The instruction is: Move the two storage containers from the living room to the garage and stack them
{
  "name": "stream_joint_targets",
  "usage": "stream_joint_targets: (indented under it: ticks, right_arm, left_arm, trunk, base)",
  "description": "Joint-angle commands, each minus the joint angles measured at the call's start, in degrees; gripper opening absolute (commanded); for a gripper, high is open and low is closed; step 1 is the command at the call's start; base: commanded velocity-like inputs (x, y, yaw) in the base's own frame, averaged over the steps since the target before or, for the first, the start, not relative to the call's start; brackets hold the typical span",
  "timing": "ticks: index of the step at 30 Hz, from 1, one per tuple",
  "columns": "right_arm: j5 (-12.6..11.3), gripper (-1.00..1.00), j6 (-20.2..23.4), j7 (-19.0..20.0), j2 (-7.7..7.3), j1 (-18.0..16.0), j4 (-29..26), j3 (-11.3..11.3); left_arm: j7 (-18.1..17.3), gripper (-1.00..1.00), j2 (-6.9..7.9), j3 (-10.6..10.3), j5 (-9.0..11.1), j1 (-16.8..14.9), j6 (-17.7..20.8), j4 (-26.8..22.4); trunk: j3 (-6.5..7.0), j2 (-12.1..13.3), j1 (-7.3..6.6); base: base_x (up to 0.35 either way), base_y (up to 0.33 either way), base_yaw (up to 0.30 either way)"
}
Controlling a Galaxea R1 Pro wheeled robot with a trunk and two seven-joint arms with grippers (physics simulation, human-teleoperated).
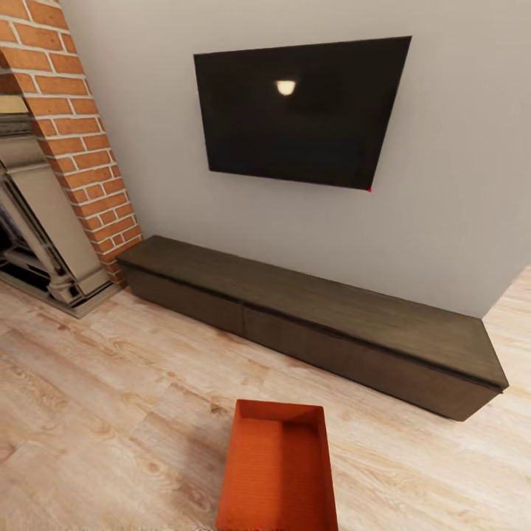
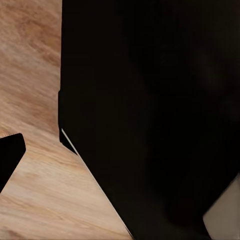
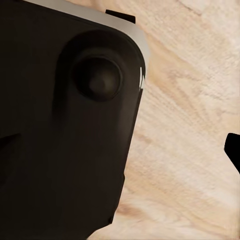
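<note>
Storage container (image 1: 279, 466) on wood floor (image 1: 110, 383) — near end cut off; tool states unreadable.

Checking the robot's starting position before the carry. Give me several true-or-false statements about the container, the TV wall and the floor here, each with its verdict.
1. An orange-red storage container sits open-topped on the light wood plank floor. True.
2. The container holds several items. False: its inside looks empty.
3. A black TV hangs on the wall above a long dark low cabinet. True.
4. The container rests on top of the low cabinet. False: it stands on the floor, in front of the cabinet and apart from it.
5. A red brick column stands at the cabinet's left end in the head view. True.
6. The floor is dark grey concrete. False: it is light wood planks.
</note>
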Motion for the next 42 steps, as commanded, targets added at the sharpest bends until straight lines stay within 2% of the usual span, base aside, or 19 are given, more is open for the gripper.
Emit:
stream_joint_targets:
  ticks: [1, 9, 27, 42]
  right_arm:
    - [0.0, 1.00, -0.2, -0.2, 0.01, 0.0, 0.1, 0.4]
    - [-0.1, 1.00, -0.2, -0.2, 0.04, 0.0, 0.1, 0.4]
    - [0.2, 1.00, -0.3, -1.2, 0.33, 0.0, 0.1, 0.0]
    - [0.5, 1.00, -0.3, -1.2, 0.34, 0.0, 0.1, 0.1]
  left_arm:
    - [0.0, 1.00, 0.00, 0.0, 0.5, 0.0, 0.4, -0.1]
    - [0.0, 1.00, 0.00, 0.0, 0.5, 0.0, 0.4, -0.1]
    - [0.0, 1.00, 0.02, 0.0, 0.5, 0.0, 0.4, -0.1]
    - [0.0, 1.00, 0.00, 0.0, 0.5, 0.0, 0.4, -0.1]
  trunk:
    - [-0.13, 0.0, -0.01]
    - [-0.84, 0.0, -0.01]
    - [-2.27, 0.0, -0.01]
    - [-2.81, 0.0, -0.01]
  base:
    - [0.000, 0.000, 0.121]
    - [0.000, 0.000, 0.096]
    - [0.000, 0.000, 0.004]
    - [0.000, 0.000, -0.128]
